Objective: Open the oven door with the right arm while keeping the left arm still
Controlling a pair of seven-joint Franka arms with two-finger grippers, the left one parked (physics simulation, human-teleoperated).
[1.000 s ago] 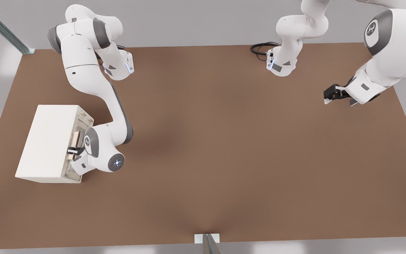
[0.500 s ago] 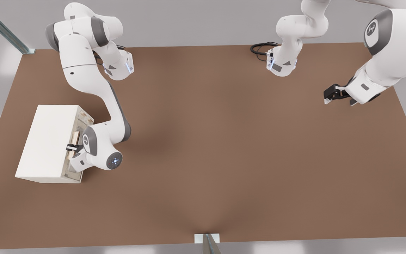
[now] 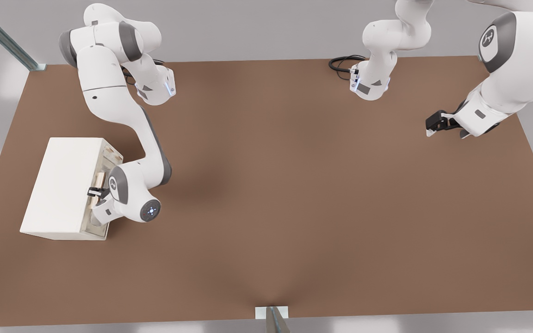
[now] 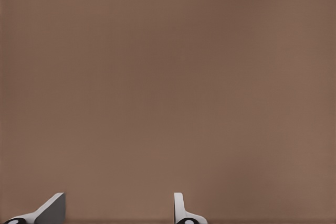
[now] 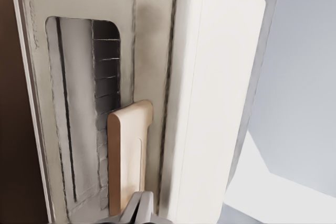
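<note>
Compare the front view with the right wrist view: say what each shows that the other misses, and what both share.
Only the front view shows the whole brown table, the right arm reaching down to the oven, and the end effector at the handle.

Only the right wrist view shows the door's window with rack lines behind it, and the seam where the oven door meets the body.

Both show the cream oven and the tan handle.

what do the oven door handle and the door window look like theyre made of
Handle: looks like pale wood or a wood-toned plastic, matte tan with rounded corners and no visible grain.

Door window: seems to be clear glass, with rack lines showing through it.

Oven door: cream-white, likely painted metal or plastic.

The pincer sits near the handle's middle.
</note>
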